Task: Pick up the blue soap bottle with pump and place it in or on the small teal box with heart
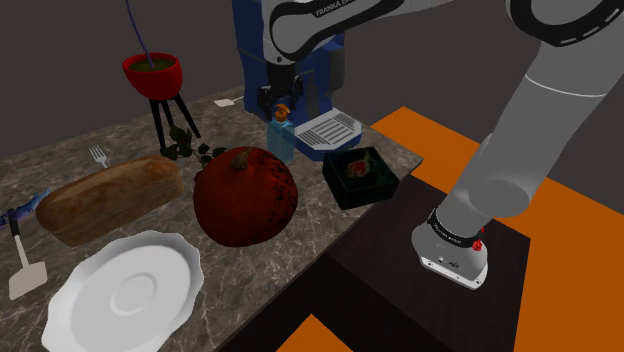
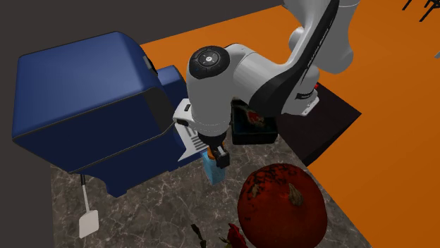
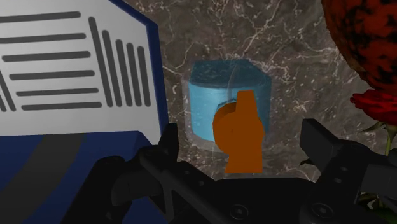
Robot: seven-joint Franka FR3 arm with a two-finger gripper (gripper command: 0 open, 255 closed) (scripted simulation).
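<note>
Gripper [image 3: 243, 135] spread open over blue soap bottle [image 3: 222, 95] — descend straight, straddle body below orange pump [image 3: 238, 137], clear of blue machine [image 3: 76, 70].

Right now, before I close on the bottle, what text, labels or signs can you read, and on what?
"FRANKA", followed by letters too small to read: white arm, shoulder view.
Soap bottle, blue machine, dark box: no readable text.
</note>
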